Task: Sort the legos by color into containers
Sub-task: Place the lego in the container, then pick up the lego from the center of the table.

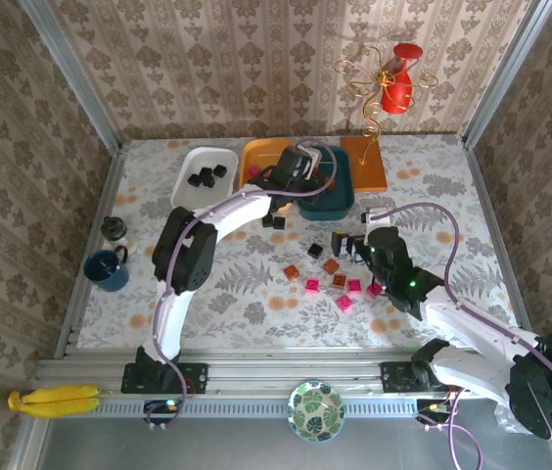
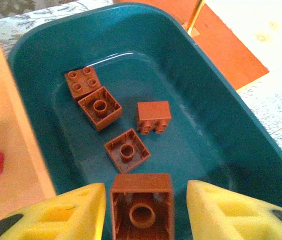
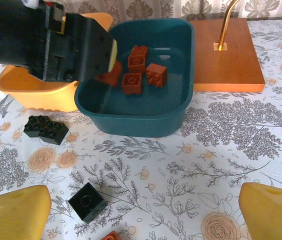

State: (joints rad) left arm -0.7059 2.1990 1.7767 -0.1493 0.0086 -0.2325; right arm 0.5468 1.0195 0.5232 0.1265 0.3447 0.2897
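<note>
My yellow left pads point(image 2: 76, 212) flank an orange-brown brick point(image 2: 142, 207); dark teal tray point(image 2: 231, 115) ahead; black brick point(image 3: 87, 201) by my right jaws.

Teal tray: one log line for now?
left gripper: open over teal tray; brown brick: loose between fingers; four more bricks: in tray; right gripper: open

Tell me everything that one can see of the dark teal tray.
The dark teal tray is a shallow, rounded-rectangular dish of glossy plastic. It stands upright on the flowered table, between the orange-yellow tray and the orange-brown board. Four orange-brown bricks lie inside it, some of them upside down. The left tool hovers over it with a fifth brick between its open fingers, a gap on each side.
</note>
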